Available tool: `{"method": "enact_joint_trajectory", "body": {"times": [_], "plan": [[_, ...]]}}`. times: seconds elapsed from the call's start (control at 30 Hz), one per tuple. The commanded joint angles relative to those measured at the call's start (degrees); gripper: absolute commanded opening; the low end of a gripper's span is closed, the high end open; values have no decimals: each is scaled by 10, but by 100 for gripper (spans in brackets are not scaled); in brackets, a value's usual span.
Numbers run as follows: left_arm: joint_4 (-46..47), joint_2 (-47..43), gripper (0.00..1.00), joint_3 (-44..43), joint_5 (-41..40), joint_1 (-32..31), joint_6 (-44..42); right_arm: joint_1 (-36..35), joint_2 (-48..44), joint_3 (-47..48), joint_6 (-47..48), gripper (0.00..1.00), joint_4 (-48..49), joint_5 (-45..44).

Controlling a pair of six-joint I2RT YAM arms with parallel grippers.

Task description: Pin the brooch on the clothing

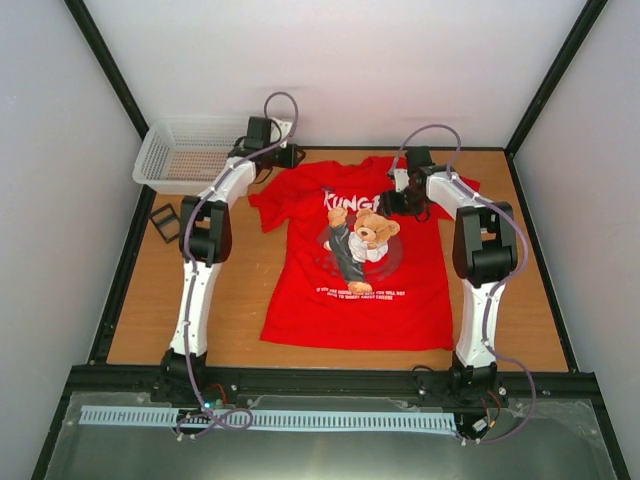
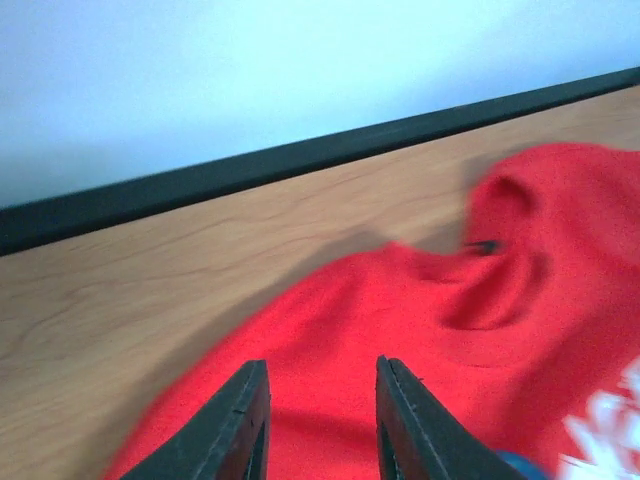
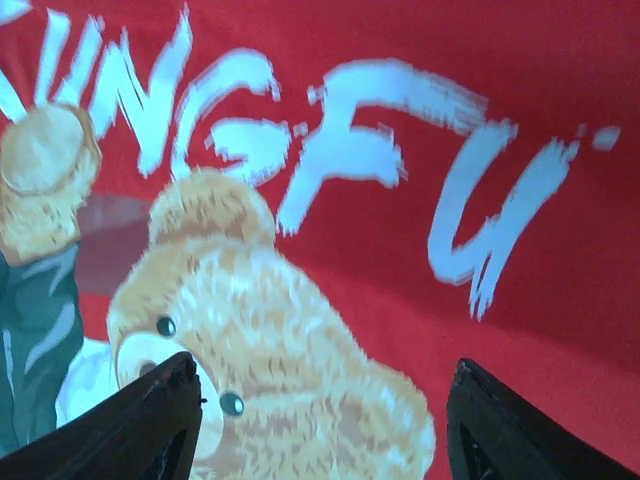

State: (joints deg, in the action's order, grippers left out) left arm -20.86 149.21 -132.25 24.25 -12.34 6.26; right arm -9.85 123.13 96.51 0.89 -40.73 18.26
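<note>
The clothing is a red T-shirt [image 1: 350, 270] lying flat on the wooden table, with white lettering [image 3: 330, 130] and a brown bear print [image 3: 270, 350]. My left gripper [image 1: 288, 158] hovers at the shirt's left shoulder; in the left wrist view it [image 2: 320, 365] stands open over red cloth, nothing between the fingers. A small blue rounded bit, apparently the brooch [image 2: 518, 466], lies on the shirt just right of those fingers, cut off by the frame edge. My right gripper [image 1: 392, 200] hangs over the print, and in its own view it [image 3: 323, 365] is wide open above the bear's face.
A white mesh basket [image 1: 185, 155] stands at the back left corner. One small black frame lies on the table's left edge. A black rail [image 2: 300, 160] borders the table behind the shirt. The shirt's collar area [image 2: 500, 230] is bunched into a fold.
</note>
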Motion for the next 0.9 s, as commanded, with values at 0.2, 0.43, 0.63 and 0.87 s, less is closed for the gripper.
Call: {"method": "enact_joint_trajectory", "body": {"times": [0.2,0.43,0.63,0.87], "plan": [[31,-316,41,327,53,-93,39,3,-105,-117,-11,72,27,-19],[83,-443,42,605,82,-148,58,8,-134,-186,-9,77,47,-30],[107,-460,35,718,71,-157,96,27,-147,-246,-10,77,67,-37],[163,-540,36,897,56,-157,142,62,-156,-312,-2,77,94,-54]]}}
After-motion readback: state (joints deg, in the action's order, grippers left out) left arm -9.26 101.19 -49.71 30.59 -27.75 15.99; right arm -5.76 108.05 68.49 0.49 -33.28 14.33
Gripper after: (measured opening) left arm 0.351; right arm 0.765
